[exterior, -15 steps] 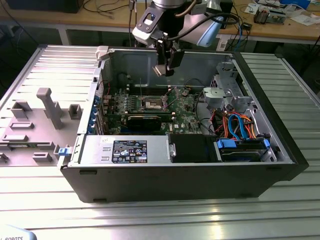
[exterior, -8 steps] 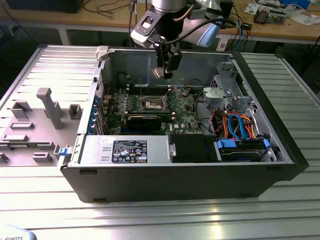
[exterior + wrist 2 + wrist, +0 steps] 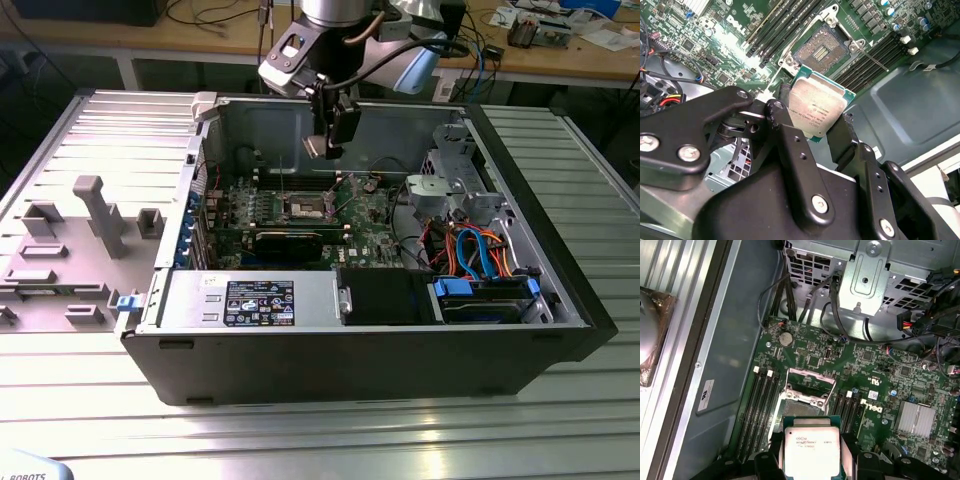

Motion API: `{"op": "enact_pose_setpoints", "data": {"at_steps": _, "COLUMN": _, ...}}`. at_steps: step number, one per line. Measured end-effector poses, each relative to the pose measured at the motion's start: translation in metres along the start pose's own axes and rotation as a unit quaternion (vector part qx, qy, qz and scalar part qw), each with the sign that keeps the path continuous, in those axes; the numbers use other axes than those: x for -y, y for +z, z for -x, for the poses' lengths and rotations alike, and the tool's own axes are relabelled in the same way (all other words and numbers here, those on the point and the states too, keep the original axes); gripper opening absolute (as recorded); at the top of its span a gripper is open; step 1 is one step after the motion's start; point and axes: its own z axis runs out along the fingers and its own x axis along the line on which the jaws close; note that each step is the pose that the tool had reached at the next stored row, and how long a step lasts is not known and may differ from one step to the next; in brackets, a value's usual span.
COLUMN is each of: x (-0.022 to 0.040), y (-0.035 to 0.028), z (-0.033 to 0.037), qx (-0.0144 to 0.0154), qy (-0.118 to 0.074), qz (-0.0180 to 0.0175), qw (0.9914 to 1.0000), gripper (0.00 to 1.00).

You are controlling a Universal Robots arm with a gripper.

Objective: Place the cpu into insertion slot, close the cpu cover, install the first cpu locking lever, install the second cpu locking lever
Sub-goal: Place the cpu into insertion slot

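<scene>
Over the motherboard (image 3: 875,367), clamped cpu (image 3: 811,445) partly hides the insertion slot (image 3: 800,409).

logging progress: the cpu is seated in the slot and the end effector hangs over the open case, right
Not seated: the cpu is clamped in the end effector, which hangs over the open case, and the slot lies bare beyond it. The second wrist view shows this.

Bright, even light, probably from overhead, falls on the ribbed metal table (image 3: 330,440), leaving pale glare streaks. The computer case (image 3: 350,360) interior lies in softer shadow. In the second wrist view the cpu (image 3: 817,107) top gleams.
</scene>
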Motion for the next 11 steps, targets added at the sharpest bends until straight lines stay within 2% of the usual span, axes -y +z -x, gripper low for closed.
{"op": "enact_pose_setpoints", "data": {"at_steps": 5, "x": -0.0001, "y": 0.0003, "z": 0.0, "qx": 0.0002, "qy": 0.003, "qz": 0.0001, "qw": 1.0, "gripper": 0.54}}
{"op": "enact_pose_setpoints", "data": {"at_steps": 8, "x": 0.0001, "y": 0.0021, "z": 0.0001, "qx": 0.001, "qy": 0.024, "qz": 0.0004, "qw": 0.99971, "gripper": 0.54}}
{"op": "enact_pose_setpoints", "data": {"at_steps": 9, "x": 0.0002, "y": 0.0031, "z": 0.0001, "qx": 0.0012, "qy": 0.03, "qz": -0.0001, "qw": 0.99953, "gripper": 0.54}}
{"op": "enact_pose_setpoints", "data": {"at_steps": 11, "x": 0.0007, "y": 0.0043, "z": 0.0, "qx": 0.0006, "qy": 0.04, "qz": -0.0044, "qw": 0.99918, "gripper": 0.54}}
